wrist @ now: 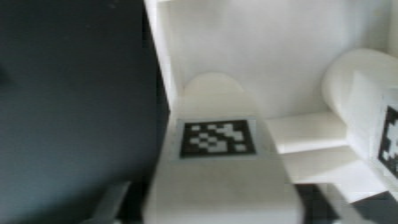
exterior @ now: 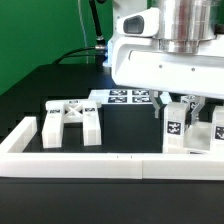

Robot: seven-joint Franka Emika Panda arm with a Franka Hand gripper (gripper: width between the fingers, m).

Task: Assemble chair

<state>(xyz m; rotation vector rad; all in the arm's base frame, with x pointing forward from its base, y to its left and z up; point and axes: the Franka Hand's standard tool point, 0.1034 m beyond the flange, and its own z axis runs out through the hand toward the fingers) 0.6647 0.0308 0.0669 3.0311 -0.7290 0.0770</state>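
Gripper (exterior: 175, 108) straddled a tagged leg (wrist: 222, 105) beside the wall (exterior: 90, 165) at the bench's edge; grip unclear. An off-centre hold could tip it against that wall.

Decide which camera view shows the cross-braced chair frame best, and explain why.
The exterior view. The cross-braced frame is in full view toward the exterior view's left, just beyond the white border wall. The wrist view shows none of it, only a tagged white part close up.
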